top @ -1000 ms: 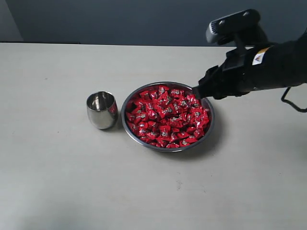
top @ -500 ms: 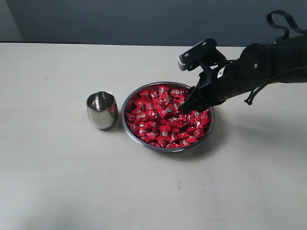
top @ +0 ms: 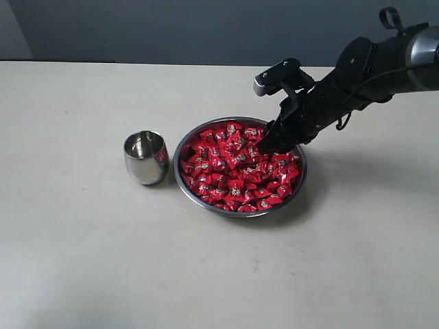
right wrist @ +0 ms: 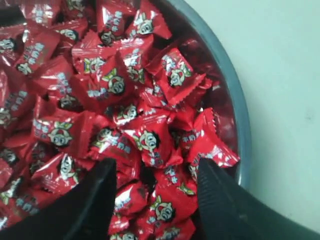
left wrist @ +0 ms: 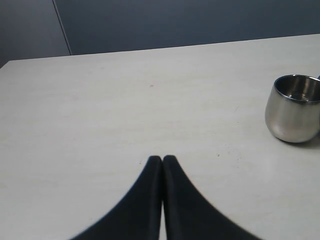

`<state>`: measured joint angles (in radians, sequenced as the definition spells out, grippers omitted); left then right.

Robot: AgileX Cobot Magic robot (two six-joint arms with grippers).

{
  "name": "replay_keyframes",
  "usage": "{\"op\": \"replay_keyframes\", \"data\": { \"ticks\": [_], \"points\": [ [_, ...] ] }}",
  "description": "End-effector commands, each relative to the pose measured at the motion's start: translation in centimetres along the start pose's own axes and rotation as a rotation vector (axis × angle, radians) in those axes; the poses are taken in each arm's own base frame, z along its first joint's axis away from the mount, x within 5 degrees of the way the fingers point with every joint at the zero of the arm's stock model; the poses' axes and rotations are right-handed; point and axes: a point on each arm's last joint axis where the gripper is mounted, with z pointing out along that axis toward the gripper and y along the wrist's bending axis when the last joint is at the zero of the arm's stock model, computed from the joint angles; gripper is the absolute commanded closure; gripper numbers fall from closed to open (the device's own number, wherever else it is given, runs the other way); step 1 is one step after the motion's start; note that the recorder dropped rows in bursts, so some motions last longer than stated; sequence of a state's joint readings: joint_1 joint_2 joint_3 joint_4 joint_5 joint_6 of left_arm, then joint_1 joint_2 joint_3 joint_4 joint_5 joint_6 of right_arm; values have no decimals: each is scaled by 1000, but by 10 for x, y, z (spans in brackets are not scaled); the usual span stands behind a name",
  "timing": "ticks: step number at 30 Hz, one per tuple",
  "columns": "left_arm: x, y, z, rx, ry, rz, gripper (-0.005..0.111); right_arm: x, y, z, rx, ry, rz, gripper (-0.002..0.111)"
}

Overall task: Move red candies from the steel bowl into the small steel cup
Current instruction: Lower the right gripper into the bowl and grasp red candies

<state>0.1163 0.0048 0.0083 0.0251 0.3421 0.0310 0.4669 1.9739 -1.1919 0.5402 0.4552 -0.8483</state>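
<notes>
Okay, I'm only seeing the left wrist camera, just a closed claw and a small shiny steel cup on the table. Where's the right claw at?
Observer: In the exterior view the right claw is down at the far right side of a wide, shallow steel bowl heaped with small candies in shiny red wrappers.
Operator: Has it grabbed one?
Observer: No. In the right wrist view its fingers stand open, straddling several candies, with nothing pinched between them.
Operator: Where's my cup relative to that bowl?
Observer: The small rounded steel cup stands upright just left of the bowl in the exterior view.
</notes>
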Motion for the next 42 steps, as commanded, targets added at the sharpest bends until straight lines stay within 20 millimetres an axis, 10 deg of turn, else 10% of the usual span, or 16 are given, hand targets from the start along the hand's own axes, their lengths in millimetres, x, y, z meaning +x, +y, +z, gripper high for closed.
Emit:
{"op": "replay_keyframes", "data": {
  "ticks": [1,15,22,42],
  "points": [
    [-3,0,-1,6,-19,2,106,-5,-11,2,-53,-36,31,60],
    [-3,0,-1,6,-19,2,106,-3,-13,29,-90,-54,19,62],
    [-3,0,-1,6,-19,2,106,-3,-18,33,-49,-69,31,109],
    [-3,0,-1,6,-19,2,106,-25,-6,-13,-111,-164,48,108]
  ]
}}
